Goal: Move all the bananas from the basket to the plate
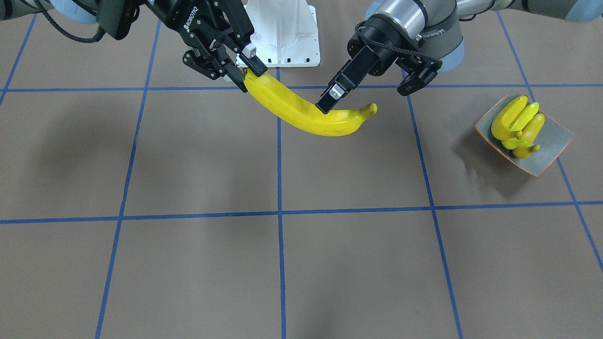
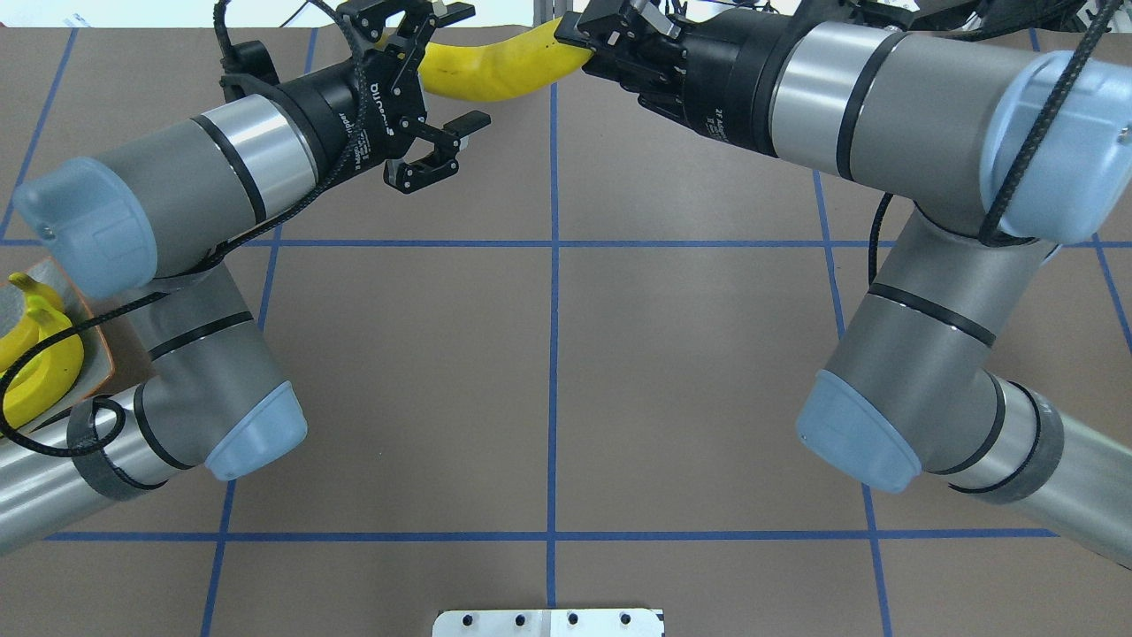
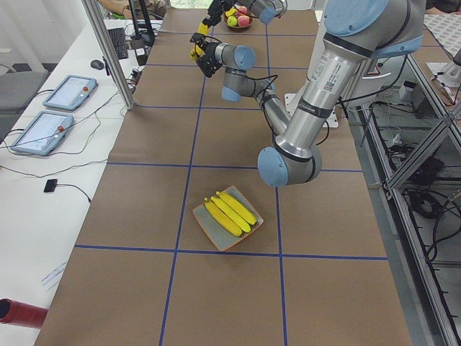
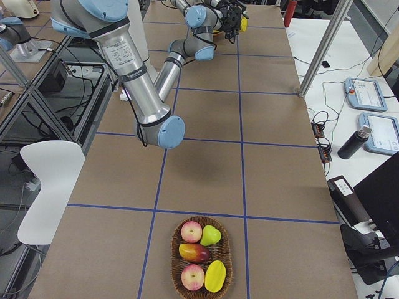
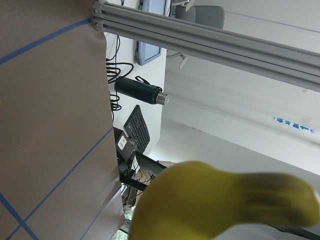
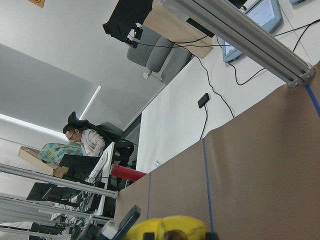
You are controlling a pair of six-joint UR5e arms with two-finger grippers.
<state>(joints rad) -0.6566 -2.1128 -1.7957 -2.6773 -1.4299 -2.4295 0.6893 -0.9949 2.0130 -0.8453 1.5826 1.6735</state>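
A long yellow banana (image 1: 306, 115) hangs in the air above the table's middle, well out from the robot's base. My right gripper (image 1: 249, 77) is shut on its blunt end. My left gripper (image 1: 365, 97) stands open around the stem half, one finger (image 1: 330, 96) against the banana and the other well clear. From overhead the banana (image 2: 495, 71) lies between the left gripper's (image 2: 473, 64) spread fingers. The grey plate (image 1: 556, 141) with an orange rim holds three bananas (image 1: 516, 125) side by side. The basket (image 4: 202, 258) sits at the table's far end on my right.
The basket holds apples (image 4: 191, 232) and other fruit. The white robot base (image 1: 282, 35) stands well back from both grippers. A person (image 6: 82, 137) sits at a desk beyond the table's edge. Tablets (image 3: 43, 133) and cables lie on the side benches.
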